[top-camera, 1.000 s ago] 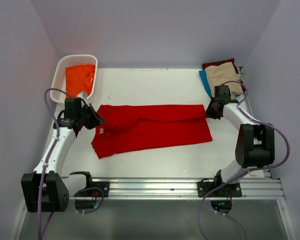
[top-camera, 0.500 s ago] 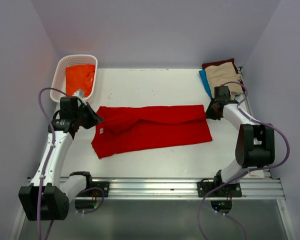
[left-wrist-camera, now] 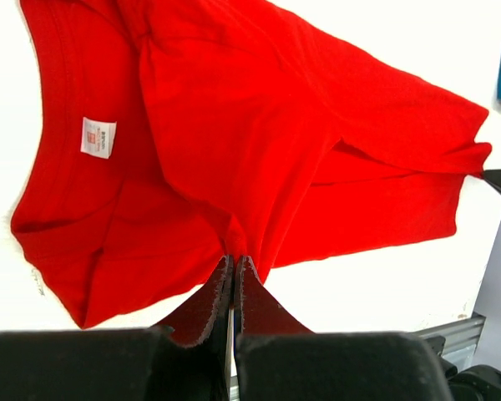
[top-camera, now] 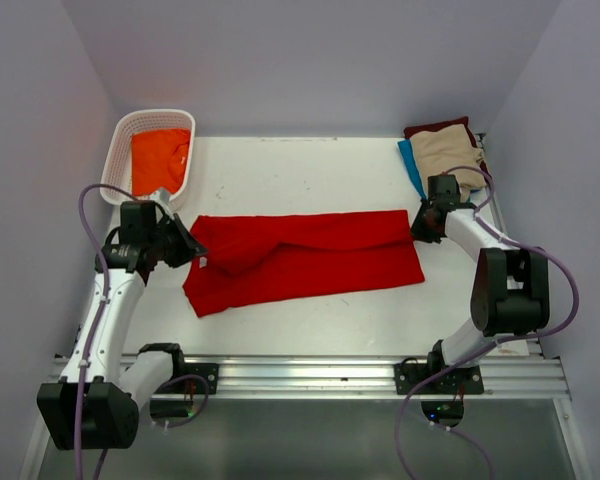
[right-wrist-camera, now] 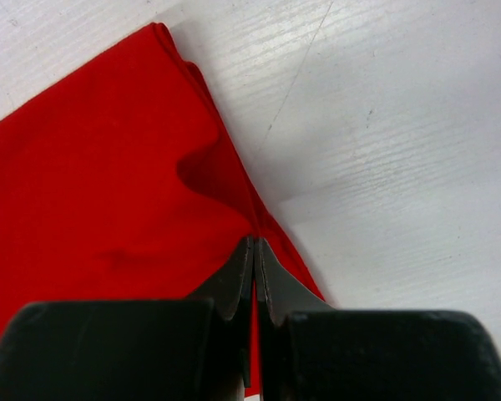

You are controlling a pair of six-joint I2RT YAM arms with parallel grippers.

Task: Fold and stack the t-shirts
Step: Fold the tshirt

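The large red t-shirt (top-camera: pixel 310 255) lies spread out flat across the middle of the table, its white tag (left-wrist-camera: pixel 98 137) near the left end. My left gripper (top-camera: pixel 193 250) is shut on a fold at the shirt's left edge (left-wrist-camera: pixel 234 261). On the opposite side, the right gripper (top-camera: pixel 418 228) is shut on the shirt's right edge (right-wrist-camera: pixel 255 244). The orange t-shirt (top-camera: pixel 162 155) lies in the basket. Stacked at the back right are the beige t-shirt (top-camera: pixel 448 150), the maroon one (top-camera: pixel 438 128) and the blue one (top-camera: pixel 410 162).
The white slotted basket (top-camera: pixel 120 135) stands at the back left corner. A metal rail (top-camera: pixel 360 375) runs along the near edge. Grey walls close in the left, right and back.
My left arm has shifted slightly left and nearer, still pinching the red shirt's left edge, which has lifted a little. The right arm has not moved.
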